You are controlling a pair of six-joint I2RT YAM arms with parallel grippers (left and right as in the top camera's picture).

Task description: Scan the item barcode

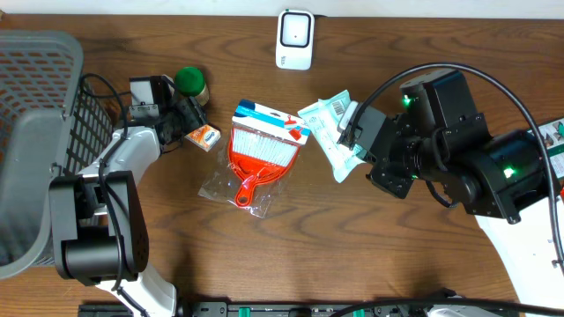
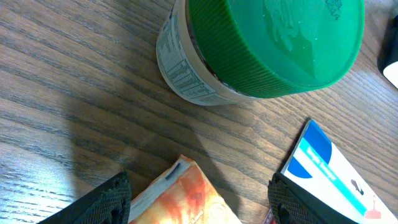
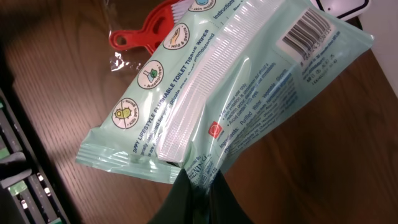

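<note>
Your right jaws are clamped on the end seam of the wipes pack (image 3: 211, 93), left jaws apart. It's light, floppy, slick film: pinch the seam, not the middle.

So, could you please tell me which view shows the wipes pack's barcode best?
The right wrist view: the barcode faces the camera, large and sharp, on the wipes pack. Overhead shows the wipes pack small, with its print too fine to make out. The left wrist view does not show it.
</note>
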